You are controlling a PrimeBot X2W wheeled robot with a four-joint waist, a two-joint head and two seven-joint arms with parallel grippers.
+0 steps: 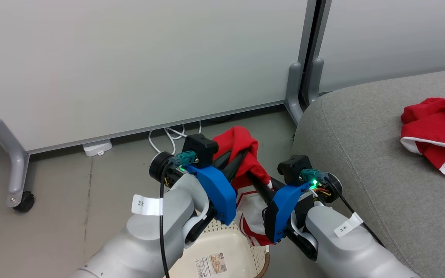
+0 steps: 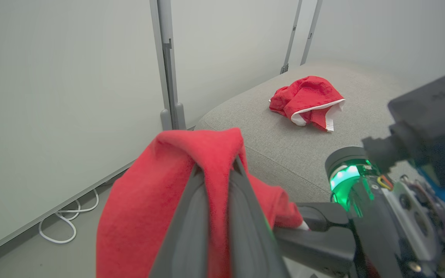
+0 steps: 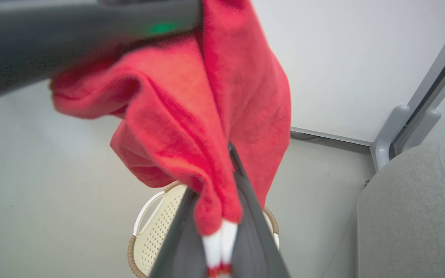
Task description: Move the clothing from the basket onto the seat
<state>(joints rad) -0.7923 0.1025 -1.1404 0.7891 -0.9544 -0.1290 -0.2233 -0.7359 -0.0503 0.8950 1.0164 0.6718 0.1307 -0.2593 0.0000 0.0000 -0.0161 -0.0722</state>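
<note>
- I count two red garments, one basket, one seat, two arms.
- Garment one, the held garment [image 1: 242, 148], is up in the air between my arms, over the basket [image 1: 226, 241], left of the seat [image 1: 361, 162].
- Left gripper [image 2: 218, 170]: jaws clamped on a red fold of the held garment, cloth draped over both fingers.
- Right gripper [image 3: 216, 200]: jaws clamped on the same garment at a white trim band, red cloth bunched above the fingers.
- A red-and-white striped part hangs down between the two wrists toward the basket rim; I cannot tell if it touches.
- Garment two, the crumpled garment [image 1: 435, 129], lies on top of the seat, well apart from my arms, white trim showing along its lower edge.
- The basket stands on the floor [image 1: 72, 193] just beside the seat's rounded side, label sticker [image 1: 211, 264] on its bottom.
- Around: two pale partition panels [image 1: 129, 58] behind, meeting at grey upright feet [image 1: 296, 92]; one more grey foot with one black caster [image 1: 23, 201] at far left.
- One looped white cable [image 1: 168, 137] and one white plug block [image 1: 97, 148] lie on the floor under the panel edge.
- In the way: the right wrist, green light on, crosses my left wrist view; a left finger bars the top of my right wrist view.
</note>
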